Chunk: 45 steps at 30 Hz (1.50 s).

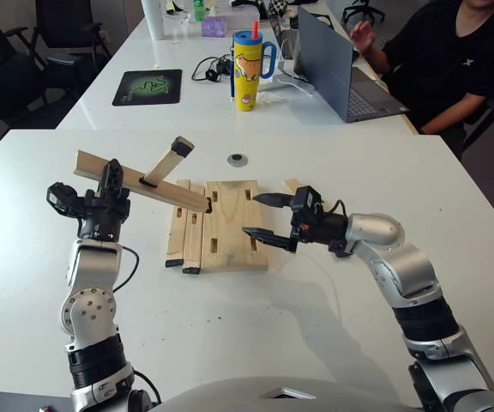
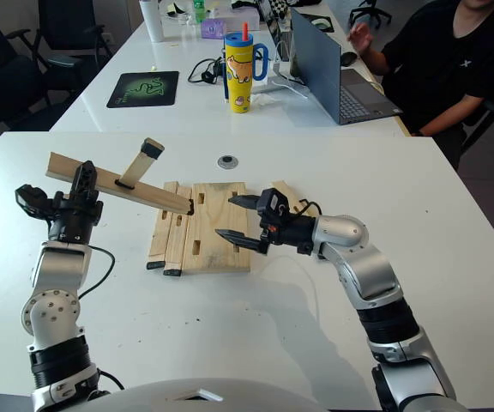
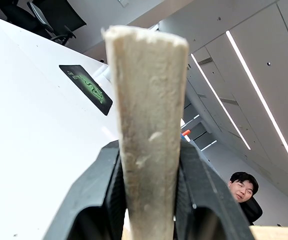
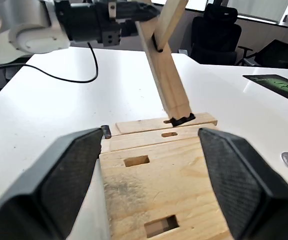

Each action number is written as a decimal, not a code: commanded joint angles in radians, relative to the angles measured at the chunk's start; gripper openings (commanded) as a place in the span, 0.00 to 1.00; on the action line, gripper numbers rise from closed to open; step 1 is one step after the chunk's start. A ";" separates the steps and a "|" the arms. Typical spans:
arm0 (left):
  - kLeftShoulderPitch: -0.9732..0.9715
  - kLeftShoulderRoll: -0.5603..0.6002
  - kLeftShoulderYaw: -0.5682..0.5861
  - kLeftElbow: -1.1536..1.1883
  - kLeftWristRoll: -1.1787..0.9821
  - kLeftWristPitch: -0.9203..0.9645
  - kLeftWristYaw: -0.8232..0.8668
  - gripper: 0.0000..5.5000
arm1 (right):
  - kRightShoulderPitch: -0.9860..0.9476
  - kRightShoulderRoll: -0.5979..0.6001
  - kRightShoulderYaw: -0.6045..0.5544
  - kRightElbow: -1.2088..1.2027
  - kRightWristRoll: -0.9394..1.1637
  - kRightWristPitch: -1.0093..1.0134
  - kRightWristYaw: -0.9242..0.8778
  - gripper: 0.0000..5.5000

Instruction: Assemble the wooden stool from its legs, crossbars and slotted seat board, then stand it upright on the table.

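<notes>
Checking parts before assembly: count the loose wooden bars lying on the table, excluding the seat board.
3. An outer bar and an inner bar lie side by side at the seat board's left edge; a third bar peeks out beyond the right gripper. More may be hidden.

Looks like an office meeting room. Has a long white counter (image 1: 333, 292) with a cable grommet (image 1: 237, 160) sunk in at twelve o'clock, and a second counter (image 1: 195, 110) butted on beyond. Holds an open laptop (image 1: 333, 64) at one o'clock, a black mouse pad (image 1: 147, 87) at eleven, a yellow tumbler (image 1: 247, 73) between. Ringed by black swivel chairs (image 1: 63, 30) at ten o'clock; lit by ceiling light strips (image 3: 256, 100).
</notes>
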 commanded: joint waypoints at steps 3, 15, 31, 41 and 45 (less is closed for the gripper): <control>-0.015 0.006 0.010 0.015 0.022 -0.008 0.006 0.19 | -0.012 0.003 0.099 0.132 -0.145 -0.053 -0.026 0.65; -0.026 -0.004 -0.007 0.034 0.066 -0.013 -0.007 0.19 | -0.081 0.158 0.150 0.404 -0.317 -0.105 -0.174 0.65; -0.006 -0.033 -0.035 0.021 0.110 -0.029 -0.028 0.19 | -0.007 0.004 0.191 0.266 -0.188 0.341 0.028 0.65; -0.017 -0.072 -0.081 0.020 0.142 -0.031 -0.028 0.19 | 0.045 -0.097 0.169 0.129 -0.075 0.442 0.071 0.65; -0.023 -0.111 -0.183 0.032 0.221 -0.032 -0.049 0.19 | 0.027 -0.042 0.159 0.122 -0.048 0.487 0.004 0.65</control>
